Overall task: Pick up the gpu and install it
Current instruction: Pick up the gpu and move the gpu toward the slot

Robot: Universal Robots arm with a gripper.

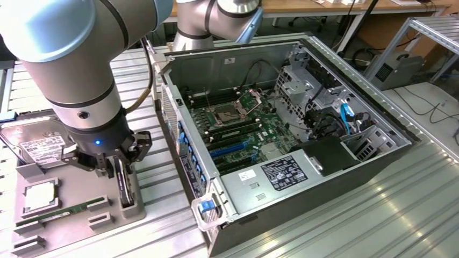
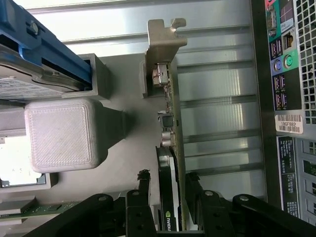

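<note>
gpu (image 2: pixel 167 170), thin flat black expansion card with a silver metal bracket (image 2: pixel 160 44) at one end, standing on its long edge in a slot of the grey moulded parts tray (image 1: pixel 79 185) on the slatted metal desk (image 1: pixel 358 215). Seated in that slot, not lifted.

Claw (image 2: pixel 168 177) low and directly over it, black fingers (image 2: pixel 143 185) straddling the card's thickness, one to each flat face. Half spread: a sliver of grey tray showing between one finger and the card's black cooler, the other finger just beside the board edge, perhaps touching. Pinching nothing, as far as can be judged.

Long axis of the card running straight out from between the fingers, crosswise to their closing line. Bracket at the end far from the claw, clear of both fingers; opposite end hidden beneath the claw body.

Same relation from the exterior view: claw (image 1: pixel 115 166) down at the tray, gpu (image 1: pixel 128 188) directly beneath it, on edge.

Open grey computer case (image 1: pixel 287 123) lying on its side just beside the tray, off the claw toward the exterior view's right, motherboard facing up. Silver labelled hard drive (image 1: pixel 40 145) on the claw's other side, apart from it.

Other arm well away, beyond the case, so no question of a nearer hand.
</note>
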